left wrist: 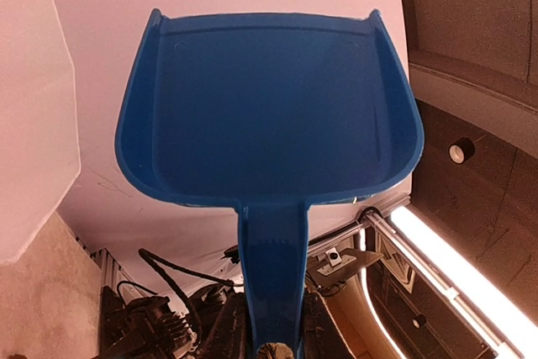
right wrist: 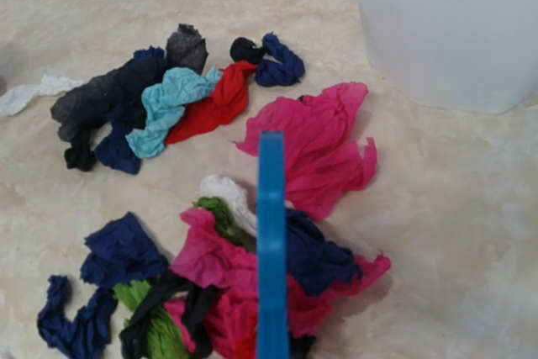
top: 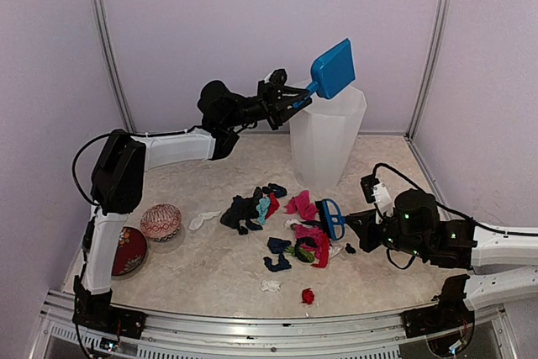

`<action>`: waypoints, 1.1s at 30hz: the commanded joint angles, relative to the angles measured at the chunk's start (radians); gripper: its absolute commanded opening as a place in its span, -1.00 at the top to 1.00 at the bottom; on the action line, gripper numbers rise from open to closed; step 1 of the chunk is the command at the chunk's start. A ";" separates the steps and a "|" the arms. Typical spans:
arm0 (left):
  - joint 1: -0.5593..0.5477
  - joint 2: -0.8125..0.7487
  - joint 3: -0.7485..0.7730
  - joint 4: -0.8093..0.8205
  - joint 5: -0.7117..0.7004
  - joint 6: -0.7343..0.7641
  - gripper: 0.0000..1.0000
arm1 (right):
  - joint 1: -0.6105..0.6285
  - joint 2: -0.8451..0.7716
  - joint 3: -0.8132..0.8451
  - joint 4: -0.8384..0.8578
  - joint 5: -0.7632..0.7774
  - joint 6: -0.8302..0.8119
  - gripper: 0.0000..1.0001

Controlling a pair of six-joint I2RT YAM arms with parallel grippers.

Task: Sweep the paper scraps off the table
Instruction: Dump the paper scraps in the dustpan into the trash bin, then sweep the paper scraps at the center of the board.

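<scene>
A: Looking from above, the pan (top: 334,69) is clamped in the left gripper (top: 294,99) over the bin (top: 326,136), and the brush (top: 330,218) in the right gripper (top: 350,226) by the scraps (top: 290,229). The pan is best laid flat beside them.
B: Left wrist?
A: An empty pan is shown.
B: Right wrist?
A: Crumpled pink, red, teal and navy scraps are scattered on the table (right wrist: 437,208).

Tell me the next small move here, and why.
Probably lower the left pincer with the dustpan down to the table beside the paper scraps: the pan looks empty above the bin, while many scraps lie uncollected by the brush in the right pincer.
</scene>
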 commanded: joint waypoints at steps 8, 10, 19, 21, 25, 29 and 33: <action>0.023 -0.120 -0.046 -0.182 0.033 0.219 1.00 | -0.010 -0.028 0.009 0.008 0.000 -0.006 1.00; 0.030 -0.153 -0.066 -0.230 0.037 0.271 1.00 | -0.009 -0.030 0.013 0.005 0.004 -0.011 1.00; 0.056 -0.321 -0.128 -0.663 0.016 0.675 1.00 | -0.009 -0.039 0.029 0.006 0.004 -0.057 1.00; 0.063 -0.362 -0.136 -0.776 -0.010 0.776 1.00 | -0.009 -0.040 0.035 0.012 -0.009 -0.074 1.00; 0.067 -0.451 -0.140 -1.031 -0.118 1.002 1.00 | -0.009 -0.041 0.040 0.049 -0.051 -0.091 1.00; 0.066 -0.543 -0.162 -1.243 -0.272 1.183 1.00 | -0.008 -0.031 0.053 0.087 -0.095 -0.085 1.00; 0.065 -0.659 -0.235 -1.400 -0.453 1.290 1.00 | -0.005 0.008 0.096 0.105 -0.145 -0.062 1.00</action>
